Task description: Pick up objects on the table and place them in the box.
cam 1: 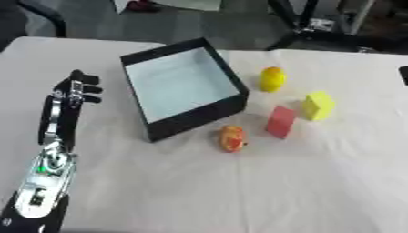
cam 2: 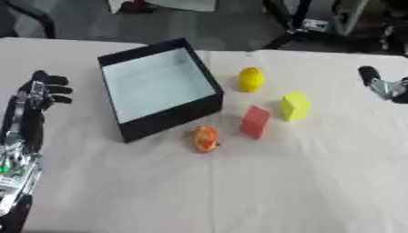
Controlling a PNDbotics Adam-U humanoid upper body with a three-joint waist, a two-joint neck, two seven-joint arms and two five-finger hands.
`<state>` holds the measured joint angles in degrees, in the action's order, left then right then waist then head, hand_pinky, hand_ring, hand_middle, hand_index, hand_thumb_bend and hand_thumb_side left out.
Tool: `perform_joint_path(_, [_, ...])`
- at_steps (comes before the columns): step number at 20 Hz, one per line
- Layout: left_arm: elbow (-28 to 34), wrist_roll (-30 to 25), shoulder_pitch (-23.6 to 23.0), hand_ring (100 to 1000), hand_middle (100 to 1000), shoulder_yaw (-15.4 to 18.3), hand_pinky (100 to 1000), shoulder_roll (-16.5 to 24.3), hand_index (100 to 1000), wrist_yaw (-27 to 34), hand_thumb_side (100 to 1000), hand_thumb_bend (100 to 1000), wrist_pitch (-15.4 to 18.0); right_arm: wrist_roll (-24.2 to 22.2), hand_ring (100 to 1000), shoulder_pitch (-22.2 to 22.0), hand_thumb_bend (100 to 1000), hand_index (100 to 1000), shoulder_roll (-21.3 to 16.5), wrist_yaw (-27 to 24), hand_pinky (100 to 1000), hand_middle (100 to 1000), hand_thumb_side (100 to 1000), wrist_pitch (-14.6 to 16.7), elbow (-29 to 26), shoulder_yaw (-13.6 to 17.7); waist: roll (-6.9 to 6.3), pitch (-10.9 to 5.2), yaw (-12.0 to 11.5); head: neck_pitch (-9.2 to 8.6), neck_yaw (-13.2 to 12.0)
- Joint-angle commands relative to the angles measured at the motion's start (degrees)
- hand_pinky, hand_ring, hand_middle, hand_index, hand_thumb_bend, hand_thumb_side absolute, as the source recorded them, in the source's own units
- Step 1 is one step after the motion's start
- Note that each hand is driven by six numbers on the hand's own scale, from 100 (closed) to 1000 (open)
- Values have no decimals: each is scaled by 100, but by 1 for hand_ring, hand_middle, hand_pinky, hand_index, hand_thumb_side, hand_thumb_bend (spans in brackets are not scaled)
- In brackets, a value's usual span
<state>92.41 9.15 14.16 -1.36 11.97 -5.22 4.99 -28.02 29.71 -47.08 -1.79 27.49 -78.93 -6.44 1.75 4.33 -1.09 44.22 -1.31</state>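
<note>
A black box [cam 1: 199, 119] with a pale inside stands open at the table's middle left, turned askew. Right of it lie a yellow rounded object [cam 1: 272, 78], a yellow block [cam 1: 318, 105], a red block [cam 1: 280, 121] and an orange-red fruit-like object [cam 1: 232, 138] close to the box's near corner. My left hand [cam 1: 70, 98] is raised at the left, well apart from the box, fingers relaxed and holding nothing. Only a part of my right hand [cam 2: 381, 84] shows at the right edge, away from the objects.
A white cloth covers the table [cam 1: 239, 191], with bare cloth across the near half. Beyond the far edge are a dark floor and black stand legs [cam 2: 299, 22].
</note>
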Motion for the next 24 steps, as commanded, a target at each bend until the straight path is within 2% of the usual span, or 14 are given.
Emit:
perform_joint_path(1, [133,-54,88,615,596,-29,575,10,646,6,902,100,11,-102,824,269,100,928,13,195,830,886,204,77,320,-25,-81,14,-18,-10,80])
perform_joint_path(8, [135,-143,113,617,599,-62,576,-51,649,-3,901,100,18,-190,866,675,100,943,316,493,853,908,280,199,865,-129,-119,-9,-88,-10,200])
perform_joint_path(13, [144,-190,141,618,600,-83,577,-100,650,-4,901,100,22,-298,879,866,100,946,535,736,863,914,433,266,1219,-201,-153,-9,-142,-10,277])
perform_joint_path(24, [153,-255,182,619,601,-102,578,-174,651,-14,900,100,31,-454,898,1001,100,966,829,1390,873,936,606,435,1740,-294,-187,-13,-198,-10,356])
